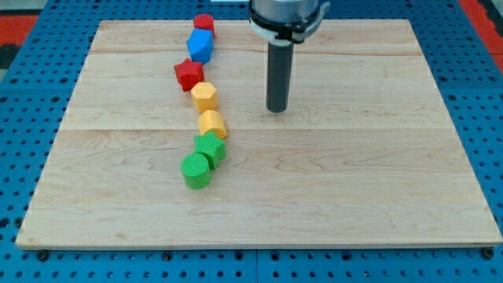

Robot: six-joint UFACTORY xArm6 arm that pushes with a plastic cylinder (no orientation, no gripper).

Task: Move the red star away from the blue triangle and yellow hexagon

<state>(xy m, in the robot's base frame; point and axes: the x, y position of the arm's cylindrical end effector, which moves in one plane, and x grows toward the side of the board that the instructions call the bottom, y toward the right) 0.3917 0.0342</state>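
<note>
A pale, light-grained wooden counter (354,181) lies over a blue pegboard (23,118) dotted with dark holes, with red flashes at the view's top corners. Down it runs a line of coloured blocks: a red cylinder (204,23), a blue block (200,46), the red star (188,75), a yellow hexagon (204,97), a second yellow block (212,124), a green star (210,148) and a green cylinder (196,170). The rod is dark grey to black down to my tip (276,109).
</note>
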